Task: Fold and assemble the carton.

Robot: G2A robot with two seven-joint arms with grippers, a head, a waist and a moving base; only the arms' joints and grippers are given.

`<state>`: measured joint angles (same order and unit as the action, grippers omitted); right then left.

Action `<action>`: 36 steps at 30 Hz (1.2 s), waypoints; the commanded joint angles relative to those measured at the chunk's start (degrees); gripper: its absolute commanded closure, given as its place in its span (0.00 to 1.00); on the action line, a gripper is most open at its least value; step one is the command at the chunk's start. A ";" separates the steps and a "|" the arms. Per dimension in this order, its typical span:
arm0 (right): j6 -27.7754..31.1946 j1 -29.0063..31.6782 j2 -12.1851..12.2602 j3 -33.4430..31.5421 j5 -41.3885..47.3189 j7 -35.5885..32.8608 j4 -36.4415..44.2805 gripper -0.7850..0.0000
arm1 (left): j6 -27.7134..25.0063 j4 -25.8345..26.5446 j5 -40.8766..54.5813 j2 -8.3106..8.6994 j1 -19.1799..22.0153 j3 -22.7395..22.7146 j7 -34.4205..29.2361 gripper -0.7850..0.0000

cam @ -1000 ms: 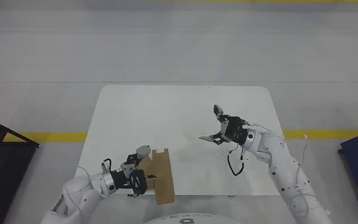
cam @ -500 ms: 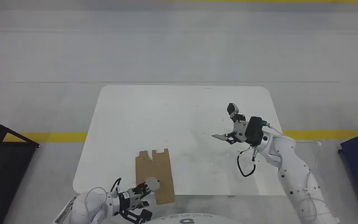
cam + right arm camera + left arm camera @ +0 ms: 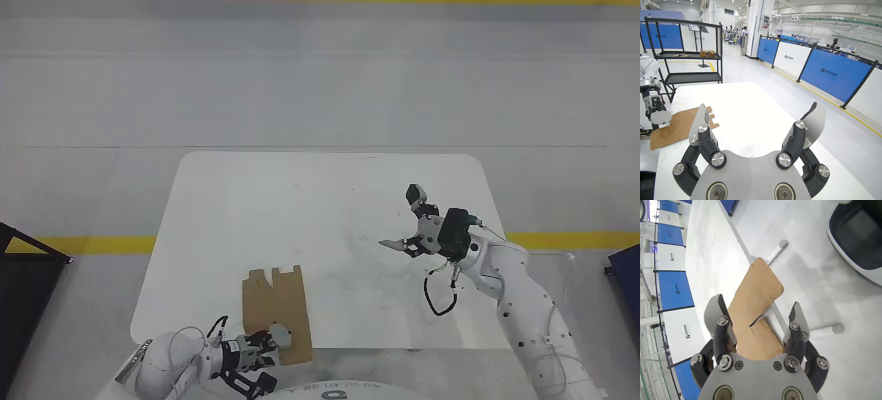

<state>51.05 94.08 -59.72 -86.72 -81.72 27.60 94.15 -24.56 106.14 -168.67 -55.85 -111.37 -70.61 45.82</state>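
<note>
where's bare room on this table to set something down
The whole far half of the table is bare, from the tabs of the carton to the far edge. So is the middle strip between the carton and the right gripper. Crowded: the near left edge, where the left gripper straddles the carton's overhanging end.

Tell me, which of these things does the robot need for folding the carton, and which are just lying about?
For the job: flat cardboard carton at the table edge; left pincer, open around its edge; right pincer, open over the table.
Just about: black shelf rack; small boxes on it; blue fence panels.
</note>
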 commanded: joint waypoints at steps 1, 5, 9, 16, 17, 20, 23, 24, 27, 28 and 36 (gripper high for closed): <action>0.00 0.00 0.00 0.00 0.00 0.00 0.00 0.00 | -0.23 -0.74 -0.10 0.04 1.14 1.00 -0.07 0.34; 0.00 0.00 0.00 0.00 0.00 0.00 0.00 0.00 | -0.87 -2.21 0.16 0.20 3.20 2.67 1.84 0.36; 0.00 0.00 0.00 0.00 0.00 0.00 0.00 0.00 | -1.17 -3.15 0.49 0.27 4.47 3.93 0.84 0.39; 0.00 0.00 0.00 0.00 0.00 0.00 0.00 0.00 | -0.76 -3.67 0.82 0.62 6.06 5.50 0.81 0.62; 0.00 0.00 0.00 0.00 0.00 0.00 0.00 0.00 | -0.42 -3.73 1.20 0.69 6.21 5.60 1.28 0.74; 0.00 0.00 0.00 0.00 0.00 0.00 0.00 0.00 | 0.31 -3.71 1.84 0.96 6.60 5.92 2.65 1.00; 0.00 0.00 0.00 0.00 0.00 0.00 0.00 0.00 | 1.77 -2.98 3.36 1.11 5.99 5.53 0.91 1.00; 0.00 0.00 0.00 0.00 0.00 0.00 0.00 0.00 | 2.50 -2.41 4.39 1.10 5.46 5.21 -0.69 1.00; 0.00 0.00 0.00 0.00 0.00 0.00 0.00 0.00 | 6.65 1.15 9.63 0.87 1.99 3.40 -8.96 1.00; 0.00 0.00 0.00 0.00 0.00 0.00 0.00 0.00 | 8.13 2.66 11.60 0.85 0.66 2.70 -10.72 1.00; 0.00 0.00 0.00 0.00 0.00 0.00 0.00 0.00 | 13.61 13.02 24.04 1.52 -5.50 -9.62 -20.00 1.00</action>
<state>51.05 94.08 -59.72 -86.72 -81.72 27.60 94.15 -11.03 117.68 -146.24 -54.37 -116.31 -77.96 28.12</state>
